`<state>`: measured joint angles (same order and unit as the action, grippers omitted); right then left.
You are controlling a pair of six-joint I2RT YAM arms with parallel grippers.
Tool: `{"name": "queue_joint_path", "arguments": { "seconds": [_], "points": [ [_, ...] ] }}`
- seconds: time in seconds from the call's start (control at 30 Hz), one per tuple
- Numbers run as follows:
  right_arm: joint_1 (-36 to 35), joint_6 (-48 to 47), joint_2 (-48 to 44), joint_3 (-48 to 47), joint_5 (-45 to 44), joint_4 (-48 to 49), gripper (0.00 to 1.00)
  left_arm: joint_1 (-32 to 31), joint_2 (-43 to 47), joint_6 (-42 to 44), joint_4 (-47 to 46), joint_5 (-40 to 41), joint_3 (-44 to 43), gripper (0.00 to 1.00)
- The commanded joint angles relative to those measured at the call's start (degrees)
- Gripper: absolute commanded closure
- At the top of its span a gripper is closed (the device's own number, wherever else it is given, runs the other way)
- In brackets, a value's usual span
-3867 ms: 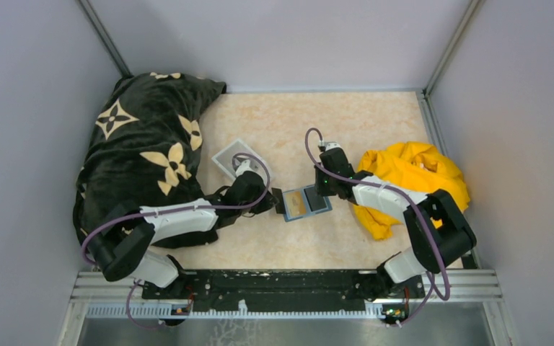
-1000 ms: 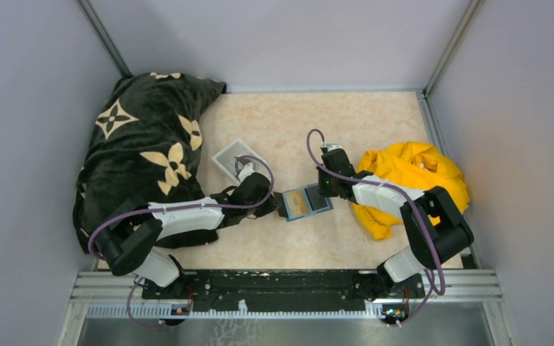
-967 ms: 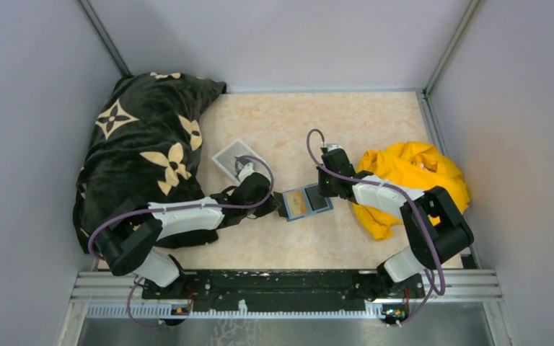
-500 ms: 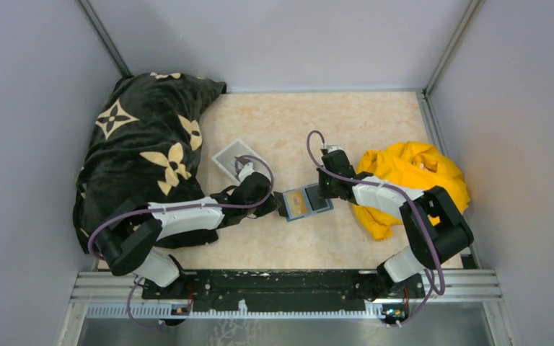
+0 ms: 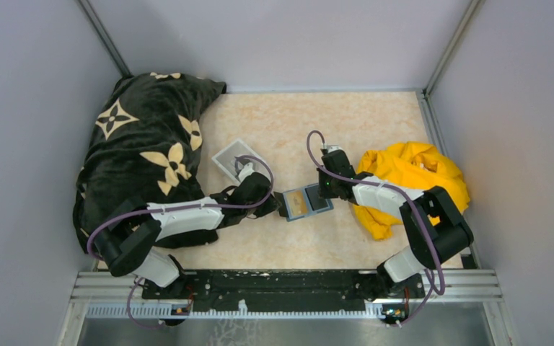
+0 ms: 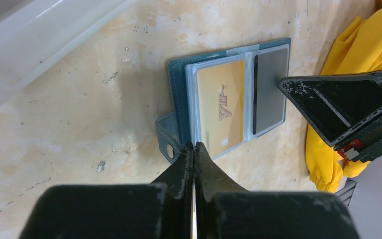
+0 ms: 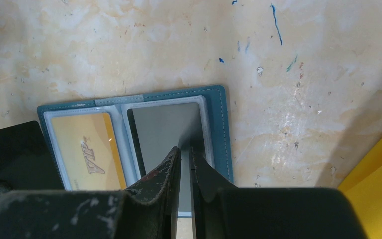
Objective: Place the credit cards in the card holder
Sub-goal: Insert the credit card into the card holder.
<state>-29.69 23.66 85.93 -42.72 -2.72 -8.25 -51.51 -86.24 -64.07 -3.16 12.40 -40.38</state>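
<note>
The teal card holder [image 5: 306, 202] lies open flat on the table between both arms. A yellow credit card [image 6: 221, 107] marked VIP fills its left sleeve, and a grey credit card [image 6: 268, 89] lies in the right sleeve. My left gripper [image 6: 194, 145] is shut, its tips resting on the holder's near left edge beside the snap tab. My right gripper [image 7: 184, 148] hovers over the grey card [image 7: 164, 124], jaws a narrow slit apart with nothing between them. In the left wrist view its fingers [image 6: 328, 99] point at that card's right edge.
A clear-white plastic tray [image 5: 232, 157] sits behind my left wrist. A black blanket with cream flowers [image 5: 144, 144] covers the table's left side. Crumpled yellow cloth [image 5: 411, 180] lies under and behind my right arm. Grey walls enclose the table.
</note>
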Motion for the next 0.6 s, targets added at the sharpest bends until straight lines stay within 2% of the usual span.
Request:
{"name": "queue_joint_path", "arguments": {
  "seconds": [0.0, 0.57],
  "points": [
    [0.8, -0.1, -0.1, 0.1, 0.3, 2.0, 0.88, -0.5, 1.1, -0.9, 0.3, 0.0, -1.2, 1.0],
    [1.1, -0.3, -0.2, -0.3, 0.7, 1.8, 0.88, -0.7, -2.0, -1.4, -0.5, -0.3, -1.7, 1.0]
  ]
}}
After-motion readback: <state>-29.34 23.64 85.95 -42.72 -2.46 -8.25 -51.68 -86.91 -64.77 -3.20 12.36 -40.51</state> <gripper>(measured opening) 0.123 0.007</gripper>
